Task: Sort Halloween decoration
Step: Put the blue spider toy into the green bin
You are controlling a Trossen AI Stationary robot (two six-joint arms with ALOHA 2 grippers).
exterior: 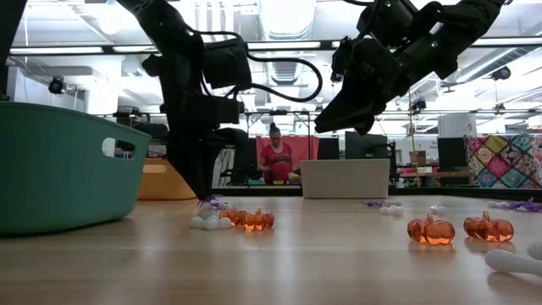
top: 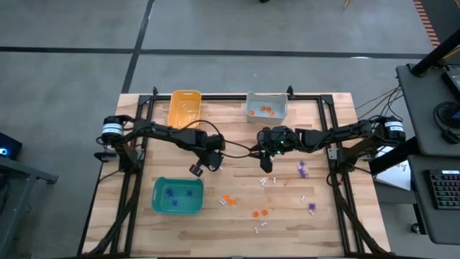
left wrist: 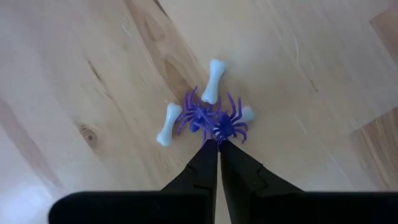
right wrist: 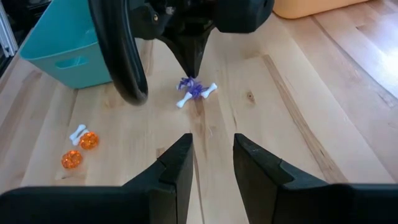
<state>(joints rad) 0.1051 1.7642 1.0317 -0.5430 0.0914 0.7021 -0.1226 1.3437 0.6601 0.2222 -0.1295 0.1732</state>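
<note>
- Left wrist view: the left gripper (left wrist: 217,144) has its dark fingers pinched together at mid-frame on a small purple spiky plastic spider (left wrist: 229,126), directly ahead of the tips.
- A second purple spider (left wrist: 194,116) and small white plastic bones (left wrist: 168,124) touch it, so they may drag along.
- High view: the teal plastic bin (top: 177,196) lies lower left of that gripper.
- The right gripper (right wrist: 211,155) hovers part-open, holding nothing.

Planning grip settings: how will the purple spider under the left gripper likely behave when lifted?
Probably very light: the purple spider is tiny beside the left gripper, shut at it. Its thin legs look bendy. They touch a second spider and white bones, so neighbours may get dragged along.
</note>
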